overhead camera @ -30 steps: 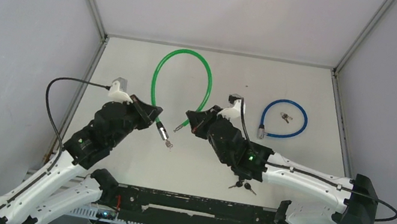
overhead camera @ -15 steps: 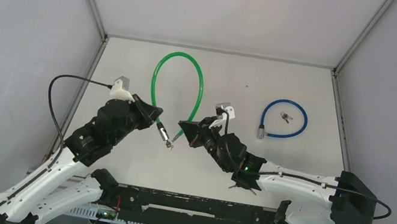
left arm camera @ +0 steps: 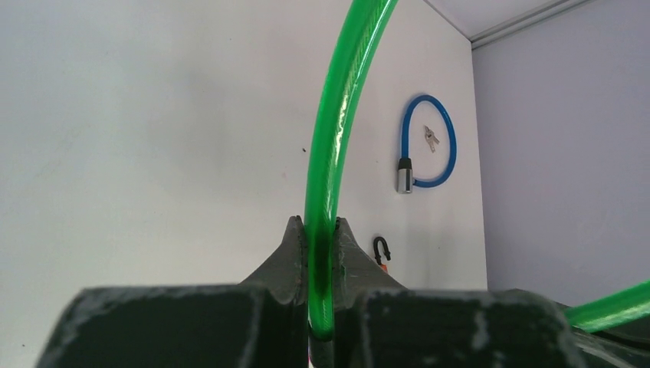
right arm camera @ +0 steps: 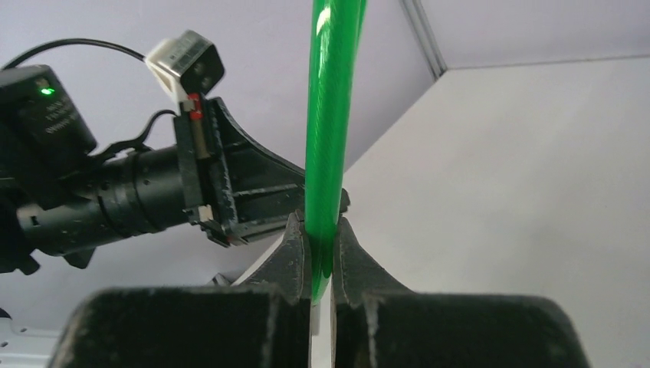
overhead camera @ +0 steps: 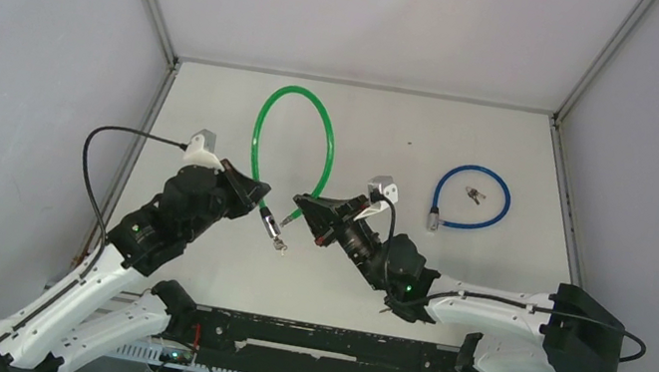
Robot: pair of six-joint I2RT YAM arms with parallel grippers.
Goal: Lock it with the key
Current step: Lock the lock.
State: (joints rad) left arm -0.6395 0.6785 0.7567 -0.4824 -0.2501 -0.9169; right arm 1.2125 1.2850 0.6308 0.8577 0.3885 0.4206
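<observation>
Green plastic-coated cable lock (overhead camera: pixel 301 90), frame centre: one end is pinched by the left gripper (overhead camera: pixel 257 196), the other by the right gripper (overhead camera: pixel 300 204). Blue looped cable lock (overhead camera: pixel 507 204) is laid at right.

A: Can you read anything in these views?

B: No, there is nothing you could read out. The white camera block (right arm camera: pixel 186 55) on the other arm has a small printed patch on its face, but it is too blurred for you to make out. On the green cable (overhead camera: pixel 294 140), the blue cable (overhead camera: pixel 472 197) and the tabletop (overhead camera: pixel 493 274) you'll find no legible lettering, brand or number.
</observation>
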